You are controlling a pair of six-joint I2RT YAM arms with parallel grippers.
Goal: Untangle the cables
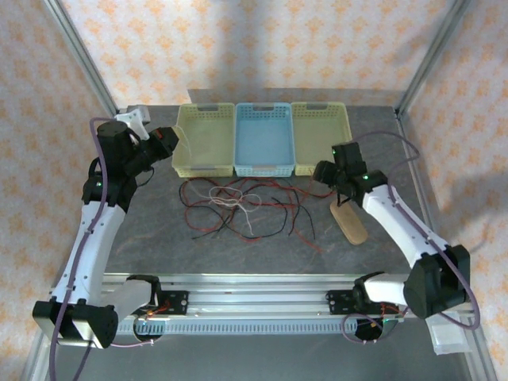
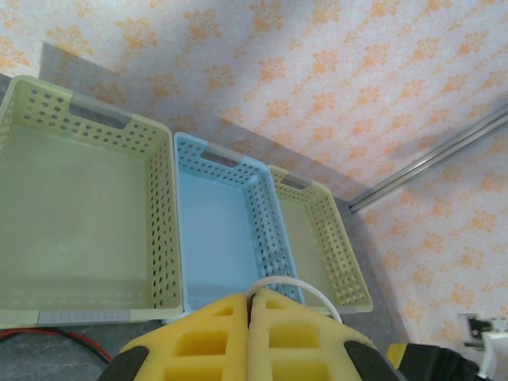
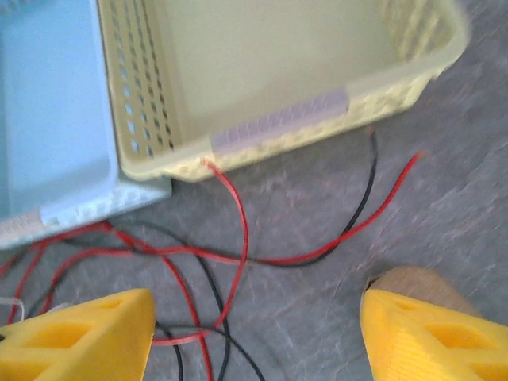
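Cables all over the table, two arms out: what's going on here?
Two arms are working on a tangle of red, black and white cables lying on the table before three baskets. The left gripper is shut on a white cable, up by the left-hand basket. The right gripper hangs open above red and black strands beside the right-hand basket. The pile looks knotted.

The grey, stone-patterned table [image 1: 151, 238] carries three perforated plastic baskets side by side along its far edge: the left yellow-green basket [image 1: 205, 139], the light blue basket [image 1: 264, 143] and the right yellow-green basket [image 1: 321, 136]. Just in front of them, mid-table, the red, black and white cables [image 1: 238, 208] lie tangled. A tan oval pad [image 1: 351, 224] lies toward the right edge.
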